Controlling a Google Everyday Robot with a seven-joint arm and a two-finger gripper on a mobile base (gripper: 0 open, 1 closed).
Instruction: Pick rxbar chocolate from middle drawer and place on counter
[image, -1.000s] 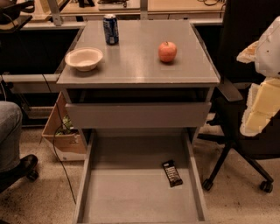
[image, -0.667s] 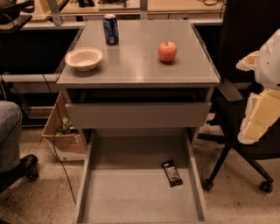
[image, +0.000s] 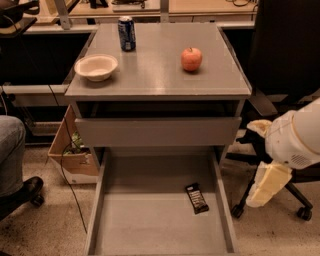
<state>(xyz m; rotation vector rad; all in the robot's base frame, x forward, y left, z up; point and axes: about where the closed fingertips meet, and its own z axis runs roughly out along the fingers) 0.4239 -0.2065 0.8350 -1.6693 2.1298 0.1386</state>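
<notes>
The rxbar chocolate (image: 197, 198), a dark flat bar with pale lettering, lies on the floor of the open middle drawer (image: 150, 220), near its right wall. The grey counter (image: 155, 70) sits above, with a partly open drawer with a tall plain front (image: 157, 131) under it. My gripper (image: 269, 181), on the white arm, hangs at the right, outside the drawer's right wall and above and to the right of the bar. It holds nothing that I can see.
On the counter stand a white bowl (image: 96, 66), a blue can (image: 126, 34) and a red apple (image: 191, 58). A black office chair (image: 285, 75) stands behind my arm at the right. A cardboard box (image: 72, 155) and a person's leg and shoe (image: 15, 170) are at the left.
My arm and gripper have moved down and slightly left, closer to the open drawer's right side. The bar and the counter items have not moved.
</notes>
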